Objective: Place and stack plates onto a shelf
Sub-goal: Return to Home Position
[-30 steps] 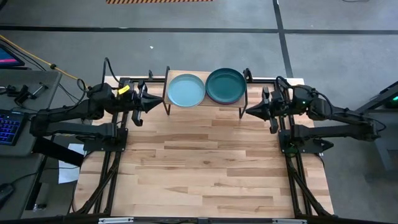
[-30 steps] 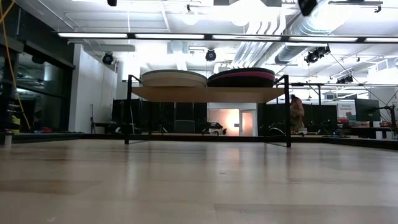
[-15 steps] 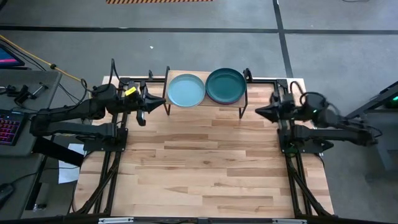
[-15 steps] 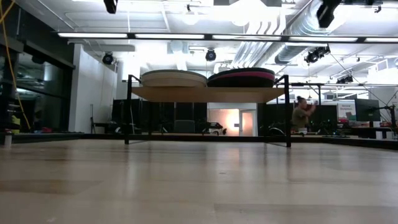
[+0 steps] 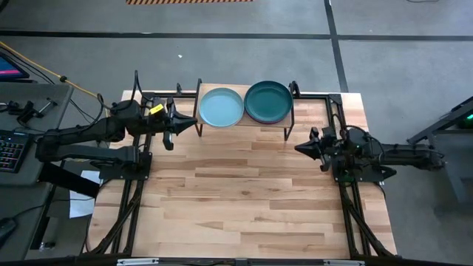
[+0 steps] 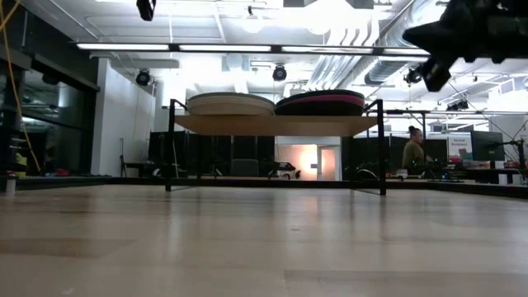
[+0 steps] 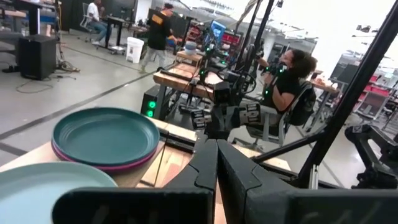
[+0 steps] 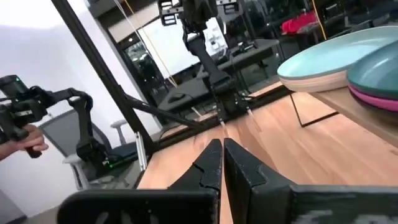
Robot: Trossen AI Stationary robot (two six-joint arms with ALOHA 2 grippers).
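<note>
The shelf [image 5: 270, 126] stands at the table's far edge on thin black legs and carries two stacks of plates. The left stack shows a pale blue-green plate [image 5: 221, 106] on top, the right stack a dark teal plate [image 5: 268, 101] over a magenta one [image 7: 124, 167]. My left gripper [image 5: 194, 122] is shut, empty, just left of the shelf. My right gripper [image 5: 298, 147] is shut, empty, to the right of the shelf and nearer than it. In the low view the stacks [image 6: 231, 104] [image 6: 320, 102] rest flat on the board.
The butcher-block tabletop [image 5: 244, 192] lies bare in front of the shelf. Black frame rails [image 5: 347, 199] run along both table sides. A desk with a keyboard [image 5: 11, 148] sits off the table's left. People show in the room beyond.
My right arm has drawn back toward the table's right edge and then come toward the near edge and down, its gripper still shut. My left gripper has stayed about where it was. The plates and the shelf have stayed where they were.
</note>
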